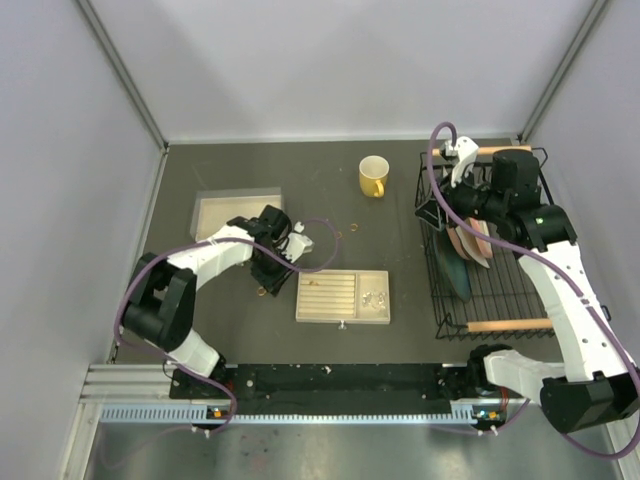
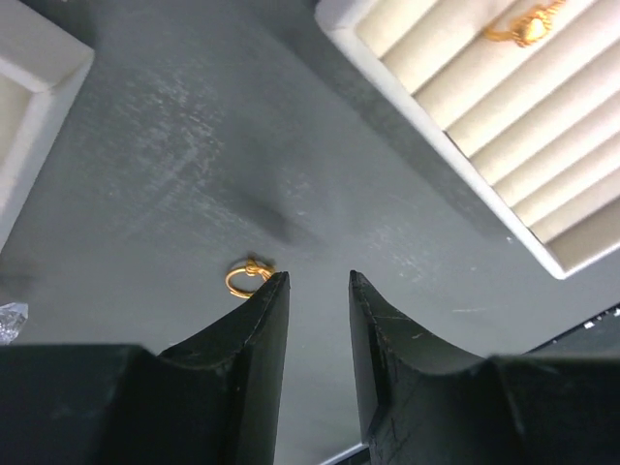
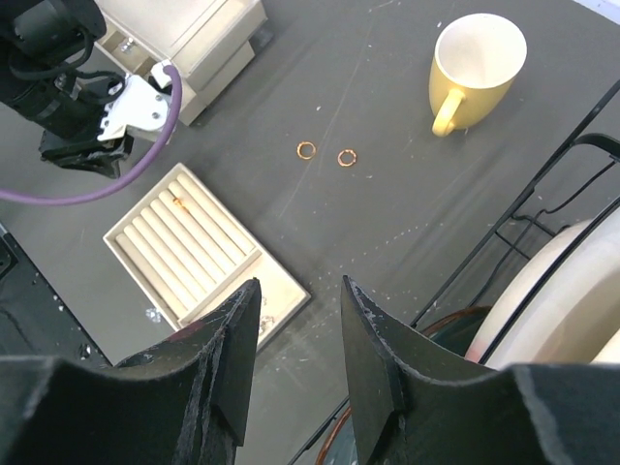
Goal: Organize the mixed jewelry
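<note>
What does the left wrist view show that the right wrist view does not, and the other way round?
Only the left wrist view: a loose gold ring lying on the table beside one fingertip of the open left gripper.
Only the right wrist view: the yellow mug, two copper rings lying apart on the table, a cream plate, and the open right gripper.
Both: the cream slotted box with a seated gold ring in its slots.

On your dark bench (image 1: 330,190) you have a yellow mug (image 1: 373,176) upright near the back, a cream slotted box (image 1: 330,300) toward the front, a shallow cream tray (image 1: 225,212) off to its rear left, and a black wire rack (image 1: 500,290) on the right holding tilted plates (image 1: 475,243).
</note>
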`<state>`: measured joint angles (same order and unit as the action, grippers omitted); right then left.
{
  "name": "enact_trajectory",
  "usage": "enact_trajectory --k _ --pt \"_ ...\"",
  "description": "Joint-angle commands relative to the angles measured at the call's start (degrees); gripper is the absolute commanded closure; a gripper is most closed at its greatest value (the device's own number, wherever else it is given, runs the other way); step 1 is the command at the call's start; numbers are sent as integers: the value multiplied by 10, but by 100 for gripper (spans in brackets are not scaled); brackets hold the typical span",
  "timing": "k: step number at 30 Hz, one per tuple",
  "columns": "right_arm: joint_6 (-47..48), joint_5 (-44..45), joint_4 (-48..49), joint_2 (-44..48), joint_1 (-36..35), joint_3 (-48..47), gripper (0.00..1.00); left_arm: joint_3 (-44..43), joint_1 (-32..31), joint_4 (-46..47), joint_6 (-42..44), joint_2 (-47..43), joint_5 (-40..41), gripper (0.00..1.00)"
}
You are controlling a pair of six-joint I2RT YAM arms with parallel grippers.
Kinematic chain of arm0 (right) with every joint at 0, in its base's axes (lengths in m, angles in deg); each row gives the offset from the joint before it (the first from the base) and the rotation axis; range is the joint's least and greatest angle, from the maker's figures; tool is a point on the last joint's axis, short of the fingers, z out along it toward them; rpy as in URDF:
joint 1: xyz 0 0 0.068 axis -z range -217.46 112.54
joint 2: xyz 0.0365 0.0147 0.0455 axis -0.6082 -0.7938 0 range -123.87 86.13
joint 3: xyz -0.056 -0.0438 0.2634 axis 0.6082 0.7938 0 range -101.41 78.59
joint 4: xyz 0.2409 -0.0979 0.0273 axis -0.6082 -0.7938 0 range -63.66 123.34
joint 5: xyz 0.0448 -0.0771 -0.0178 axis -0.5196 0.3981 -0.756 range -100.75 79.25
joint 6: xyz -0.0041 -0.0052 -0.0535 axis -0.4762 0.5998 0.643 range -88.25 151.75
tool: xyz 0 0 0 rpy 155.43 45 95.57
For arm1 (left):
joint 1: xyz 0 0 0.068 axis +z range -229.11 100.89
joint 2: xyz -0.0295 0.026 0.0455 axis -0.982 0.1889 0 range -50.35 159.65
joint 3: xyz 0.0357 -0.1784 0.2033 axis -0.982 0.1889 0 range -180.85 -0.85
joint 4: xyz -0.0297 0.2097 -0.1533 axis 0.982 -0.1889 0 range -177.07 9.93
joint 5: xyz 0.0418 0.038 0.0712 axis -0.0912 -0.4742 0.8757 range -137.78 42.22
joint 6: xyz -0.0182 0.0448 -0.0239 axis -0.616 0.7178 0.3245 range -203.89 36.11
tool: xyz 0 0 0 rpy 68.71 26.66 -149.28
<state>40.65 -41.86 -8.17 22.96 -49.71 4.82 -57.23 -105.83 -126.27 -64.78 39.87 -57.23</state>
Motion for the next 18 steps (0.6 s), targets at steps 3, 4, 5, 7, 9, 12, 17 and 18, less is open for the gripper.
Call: enact_trajectory --k 3,4,5,7,9,12,17,18 --pt "4 7 18 3 6 3 61 5 18 38 -15 20 15 64" --pt "4 7 18 3 5 3 61 5 19 41 -16 22 17 64" --pt "4 6 17 2 6 2 61 6 21 42 -16 23 20 64" --pt "5 4 17 0 5 2 61 7 22 44 -17 23 24 64" --pt "6 3 18 -3 6 2 61 7 22 44 -15 20 32 64" --pt "7 2 20 -6 5 3 61 10 25 42 -13 15 39 64" --pt "6 -2 22 -10 5 3 61 15 25 37 -9 7 42 64" --pt "6 -3 23 -10 6 3 62 16 25 37 -10 4 42 64"
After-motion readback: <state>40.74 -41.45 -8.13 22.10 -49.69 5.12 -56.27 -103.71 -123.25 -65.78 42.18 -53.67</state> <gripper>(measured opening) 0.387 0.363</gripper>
